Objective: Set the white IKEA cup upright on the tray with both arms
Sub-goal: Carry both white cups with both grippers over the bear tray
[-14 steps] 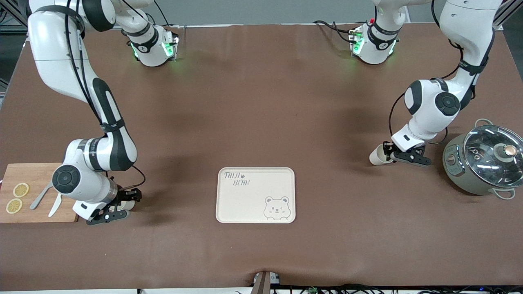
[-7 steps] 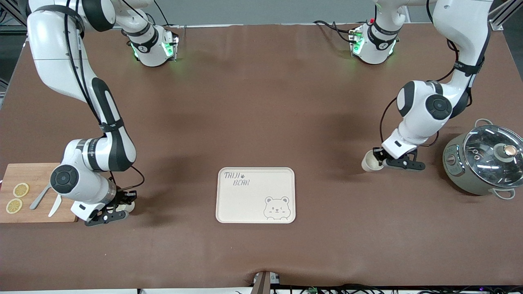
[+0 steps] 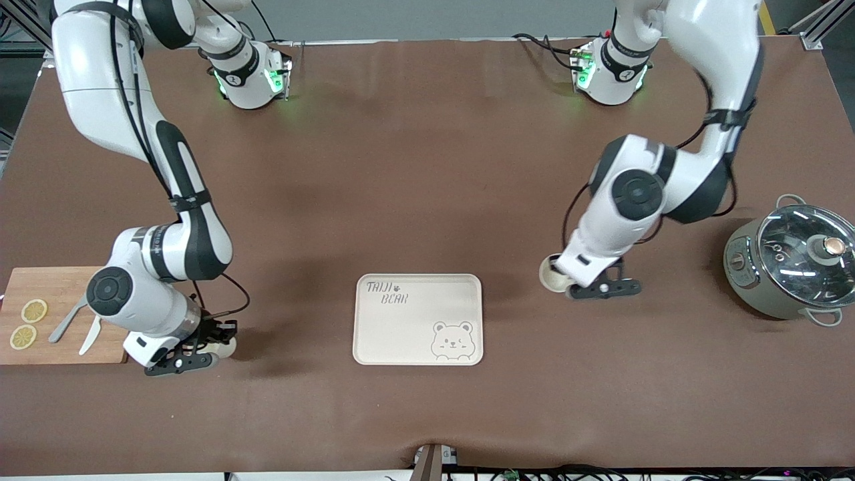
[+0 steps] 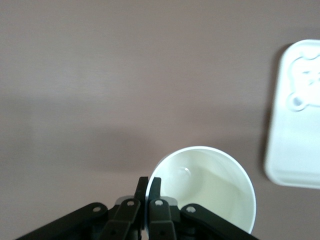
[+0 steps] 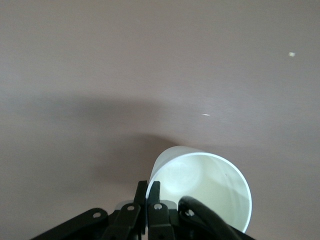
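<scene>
The cream tray (image 3: 401, 334) with bear lettering lies on the brown table; its bear corner also shows in the left wrist view (image 4: 292, 150). My left gripper (image 3: 566, 286) is shut on the rim of a white cup (image 3: 549, 274), held over the table just off the tray's edge toward the left arm's end. In the left wrist view the gripper (image 4: 148, 186) pinches the cup (image 4: 215, 185) wall. My right gripper (image 3: 200, 349) is shut on the rim of a second white cup (image 3: 226, 347) beside the cutting board. In the right wrist view the gripper (image 5: 148, 191) pinches that cup (image 5: 210, 190).
A wooden cutting board (image 3: 67, 287) with two lemon slices (image 3: 28, 323), a fork and a knife lies at the right arm's end. A grey pot with a glass lid (image 3: 795, 260) stands at the left arm's end.
My left arm has carried its cup from near the pot toward the tray. My right gripper has shifted its cup slightly toward the tray and the front camera.
</scene>
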Controlling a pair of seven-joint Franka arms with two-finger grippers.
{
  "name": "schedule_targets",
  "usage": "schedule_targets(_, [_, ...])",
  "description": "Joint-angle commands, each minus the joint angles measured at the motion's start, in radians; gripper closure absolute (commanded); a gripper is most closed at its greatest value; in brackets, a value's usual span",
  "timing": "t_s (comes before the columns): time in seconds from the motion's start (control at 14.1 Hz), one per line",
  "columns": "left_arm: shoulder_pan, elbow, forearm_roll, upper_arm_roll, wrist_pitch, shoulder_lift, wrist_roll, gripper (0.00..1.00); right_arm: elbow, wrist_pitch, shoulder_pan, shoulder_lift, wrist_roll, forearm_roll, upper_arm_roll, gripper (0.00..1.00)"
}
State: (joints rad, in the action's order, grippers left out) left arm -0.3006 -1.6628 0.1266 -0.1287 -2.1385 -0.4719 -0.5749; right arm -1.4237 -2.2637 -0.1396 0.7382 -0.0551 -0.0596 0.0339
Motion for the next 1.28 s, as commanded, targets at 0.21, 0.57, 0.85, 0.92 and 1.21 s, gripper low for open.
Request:
schedule_targets(0.21, [-0.120,0.374,0.019,0.020,0.089,-0.267,-0.210,1.00,0.060,0.015,-0.149,-0.008,0.218,-0.017,0.003,1.00])
schedule_targets(0.57, [-0.181,0.454,0.016,0.020,0.046,-0.329,-0.259,1.00,0.095,0.006,-0.276,0.000,0.281,-0.020,0.004,1.00])
schedule_targets(0.85, [-0.228,0.492,0.016,0.021,-0.095,-0.396,-0.319,1.00,0.114,0.003,-0.350,0.006,0.290,-0.019,0.006,1.00])
schedule_targets(0.92, [-0.241,0.500,0.016,0.032,-0.112,-0.408,-0.327,1.00,0.117,-0.002,-0.368,0.010,0.291,-0.014,0.009,1.00])
schedule_targets(1.21, [-0.310,0.512,0.015,0.107,-0.172,-0.454,-0.352,1.00,0.126,-0.103,-0.429,0.071,0.360,-0.002,0.015,1.00])
